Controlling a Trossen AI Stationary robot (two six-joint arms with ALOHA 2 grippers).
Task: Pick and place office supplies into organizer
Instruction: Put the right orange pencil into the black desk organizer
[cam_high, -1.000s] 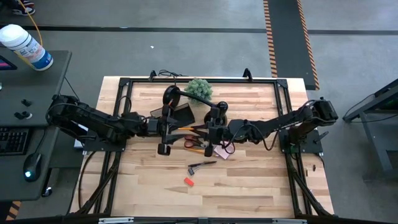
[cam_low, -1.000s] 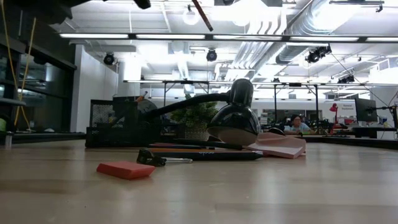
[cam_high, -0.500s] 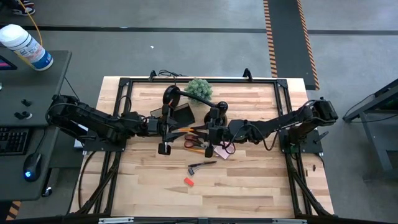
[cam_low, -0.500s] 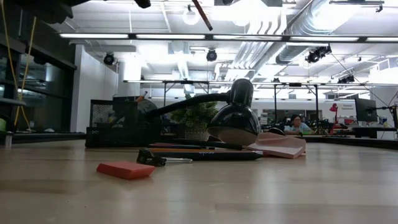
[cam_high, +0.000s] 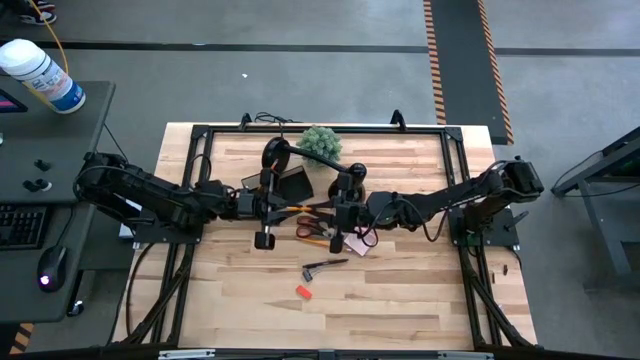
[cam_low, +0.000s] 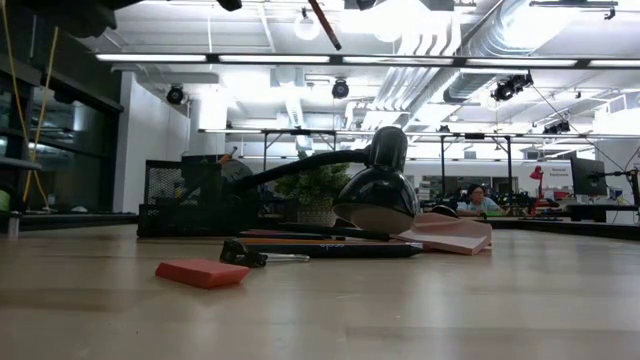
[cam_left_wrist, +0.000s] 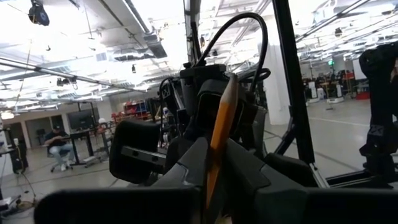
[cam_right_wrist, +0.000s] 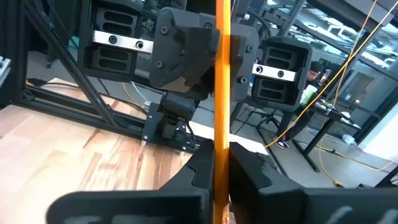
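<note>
An orange-yellow pencil (cam_high: 303, 207) hangs over the middle of the table, roughly upright between my two grippers. My left gripper (cam_high: 277, 206) is shut on its upper part and my right gripper (cam_high: 335, 209) lower down. The dark organizer (cam_high: 295, 184) stands just beyond them on the far side. Orange-handled scissors (cam_high: 315, 229) and a pink sticky-note pad (cam_high: 357, 245) lie on the table under the right gripper. Nearer the front edge lie a thin black tool (cam_high: 325, 267) and a small red block (cam_high: 303, 291). My left gripper pinches the pencil's upper part (cam_left_wrist: 213, 163) between its two fingers. It comes level from the table's left, with the fingers across the pencil. The pencil is clear of the table. My right gripper pinches the pencil's lower part (cam_right_wrist: 221, 158) between its two fingers. It comes level from the table's right, with the fingers across the pencil, which runs up to the left gripper.
A black lamp has its round base (cam_high: 275, 153) at the far left of the organizer and its head (cam_low: 378, 200) low over the supplies. A green fuzzy plant (cam_high: 321, 142) stands at the back. Bare wood stretches along the near side of the table (cam_high: 400, 310).
</note>
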